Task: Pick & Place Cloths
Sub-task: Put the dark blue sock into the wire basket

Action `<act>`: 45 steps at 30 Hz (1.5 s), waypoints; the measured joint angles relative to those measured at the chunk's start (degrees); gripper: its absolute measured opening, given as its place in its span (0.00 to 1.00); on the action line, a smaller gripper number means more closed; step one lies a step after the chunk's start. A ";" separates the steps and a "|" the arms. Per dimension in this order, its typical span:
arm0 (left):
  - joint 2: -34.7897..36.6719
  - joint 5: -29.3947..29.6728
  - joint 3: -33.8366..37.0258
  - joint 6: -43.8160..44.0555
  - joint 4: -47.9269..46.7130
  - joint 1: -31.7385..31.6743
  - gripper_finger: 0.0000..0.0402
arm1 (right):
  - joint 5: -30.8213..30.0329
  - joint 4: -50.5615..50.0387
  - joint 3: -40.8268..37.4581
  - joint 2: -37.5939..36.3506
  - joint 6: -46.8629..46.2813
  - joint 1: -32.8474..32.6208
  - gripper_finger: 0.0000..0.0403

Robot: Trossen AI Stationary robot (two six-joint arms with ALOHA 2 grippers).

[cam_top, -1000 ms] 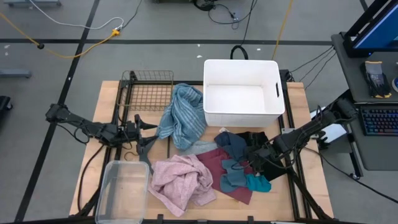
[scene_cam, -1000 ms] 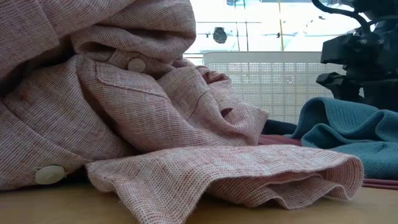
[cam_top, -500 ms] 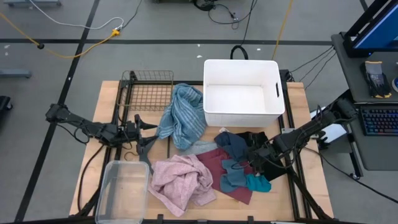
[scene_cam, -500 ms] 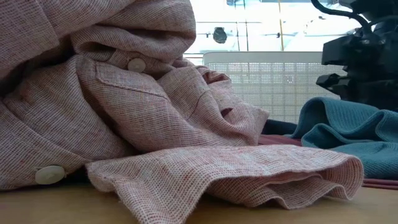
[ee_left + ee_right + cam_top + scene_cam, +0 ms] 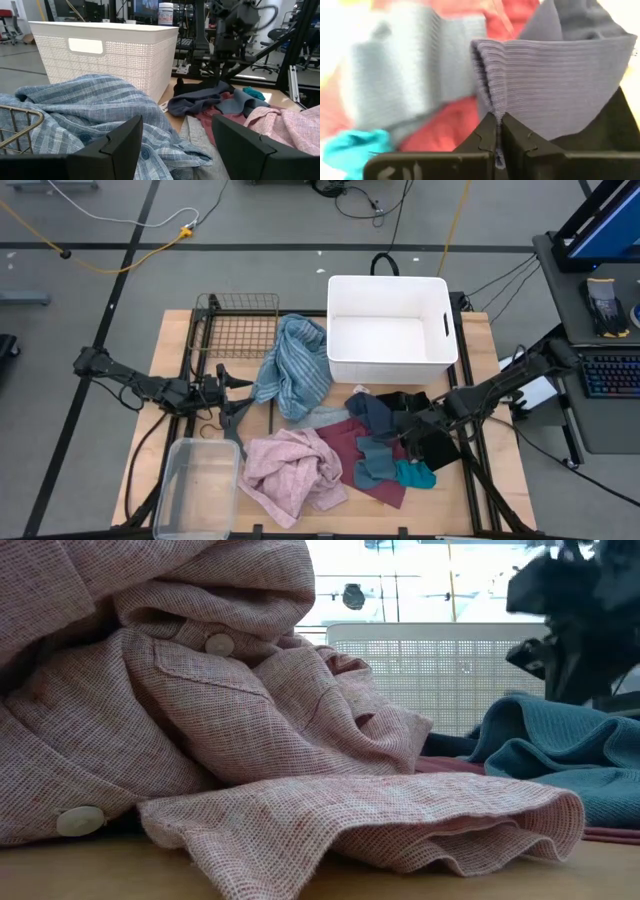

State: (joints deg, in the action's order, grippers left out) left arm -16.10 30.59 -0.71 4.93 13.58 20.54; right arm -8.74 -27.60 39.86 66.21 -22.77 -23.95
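Our right tool (image 5: 498, 131) has its fingers pinched shut on a fold of the navy cloth (image 5: 560, 85), which lies in the pile on the surface (image 5: 170, 350) with the maroon cloth (image 5: 345, 442) and the teal cloth (image 5: 412, 475), just in front of the white bin (image 5: 388, 330). To do this lift well, we should raise the fold straight up until the cloth hangs free of its neighbours, watching that the maroon piece beneath does not drag along. We judge the grip thin, only an edge, so a slow rise suits it. Our left tool (image 5: 225, 385) waits with jaws wide beside the blue-striped towel (image 5: 295, 365), near the pink cloth (image 5: 290, 465).
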 joint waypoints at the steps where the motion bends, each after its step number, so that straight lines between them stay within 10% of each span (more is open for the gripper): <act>1: 0.00 0.00 0.00 0.00 0.00 -0.01 0.61 | 0.06 0.29 0.46 -0.55 -0.43 0.13 0.01; 21: 0.00 -0.02 0.00 7.88 21.68 0.02 0.61 | 1.56 35.52 2.88 -13.32 -9.64 2.61 0.00; 45: -0.02 -0.02 0.00 16.05 33.25 -0.01 0.61 | 3.19 76.82 2.88 -10.29 -7.34 2.50 0.00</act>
State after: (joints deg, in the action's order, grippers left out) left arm -16.12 30.57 -0.71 20.98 46.83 20.53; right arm -5.55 49.22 42.74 55.93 -30.11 -21.45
